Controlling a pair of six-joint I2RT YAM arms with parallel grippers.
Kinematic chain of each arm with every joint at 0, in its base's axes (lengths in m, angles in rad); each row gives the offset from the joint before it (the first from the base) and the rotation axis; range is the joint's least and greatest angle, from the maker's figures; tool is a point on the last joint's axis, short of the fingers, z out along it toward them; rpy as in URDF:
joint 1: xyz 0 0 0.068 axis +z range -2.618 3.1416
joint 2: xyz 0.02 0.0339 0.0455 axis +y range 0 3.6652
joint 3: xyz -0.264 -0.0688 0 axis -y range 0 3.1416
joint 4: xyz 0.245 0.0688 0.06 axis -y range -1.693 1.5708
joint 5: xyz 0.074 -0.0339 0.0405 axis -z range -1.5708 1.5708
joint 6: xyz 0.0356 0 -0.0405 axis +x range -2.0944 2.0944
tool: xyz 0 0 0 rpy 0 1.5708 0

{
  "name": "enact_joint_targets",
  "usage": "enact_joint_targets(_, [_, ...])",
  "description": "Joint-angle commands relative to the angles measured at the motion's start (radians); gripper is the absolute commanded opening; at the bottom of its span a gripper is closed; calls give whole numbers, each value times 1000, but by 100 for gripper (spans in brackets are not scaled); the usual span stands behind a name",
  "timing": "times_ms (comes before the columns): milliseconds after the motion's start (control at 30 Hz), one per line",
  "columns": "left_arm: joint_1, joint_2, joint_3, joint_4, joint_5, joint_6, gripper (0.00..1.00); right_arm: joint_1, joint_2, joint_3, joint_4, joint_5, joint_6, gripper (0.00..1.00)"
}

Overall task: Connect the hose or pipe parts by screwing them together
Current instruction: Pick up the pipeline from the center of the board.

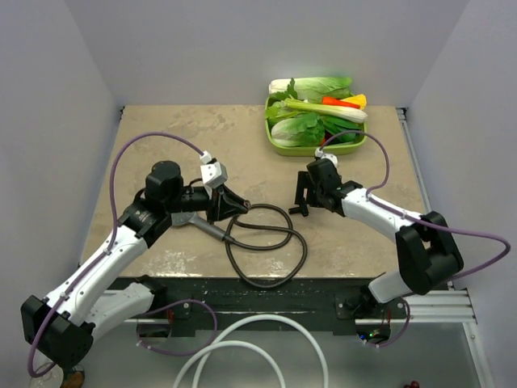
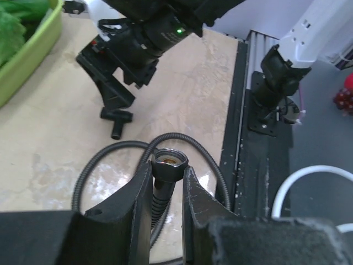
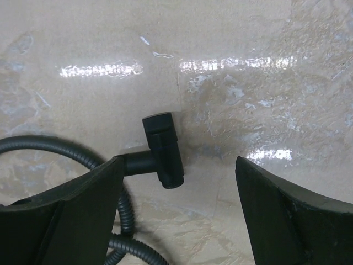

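The table [image 1: 161, 129] is closed in by walls at the back and on both sides, and a black rail [image 1: 266, 295] runs along its near edge. Bare surface shows across the far left and down the right side. The long black hose [image 3: 38, 144] lies in loops at front centre, inside the near edge. The left gripper [image 2: 167, 172] is clenched on the hose just under its end nut [image 2: 170, 159] and holds that end off the surface. The small black T-shaped fitting [image 3: 163, 157] lies flat on the table just beyond the loops, between the spread fingers [image 3: 292, 215] of the right gripper [image 1: 304, 194], which is released. The fitting's side stub reaches one finger, and the other finger stands well apart from it. A grey handle [image 1: 203, 225], seemingly the shower head's, lies under the left arm with its disc face hidden. A green tray [image 1: 283, 149] of vegetables sits at the far right, behind the right gripper. A thick white hose [image 1: 242, 347] curls below the table front. Count: two arms, one black hose, one fitting, one grey handle, one tray
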Motion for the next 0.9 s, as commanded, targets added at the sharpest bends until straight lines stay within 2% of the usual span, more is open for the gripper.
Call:
enact_joint_targets(0, [1,-72,-41,154,99,-134,0,1,17,24,59,57,-24,84])
enact_joint_targets(200, [3,-139,-114,264,128,-262,0,1,100,45,94,51,-27,83])
enact_joint_targets(500, [1,-191,-136,240,136,-291,0,1,180,68,131,2,-35,74])
enact_joint_targets(700, [1,-225,-180,309,136,-335,0,1,243,96,126,-18,-50,61])
enact_joint_targets(733, [1,-227,-184,311,137,-334,0,-1,249,97,123,-23,-56,54])
enact_joint_targets(867, [1,-245,-200,318,140,-323,0,-1,275,119,88,-15,-66,48])
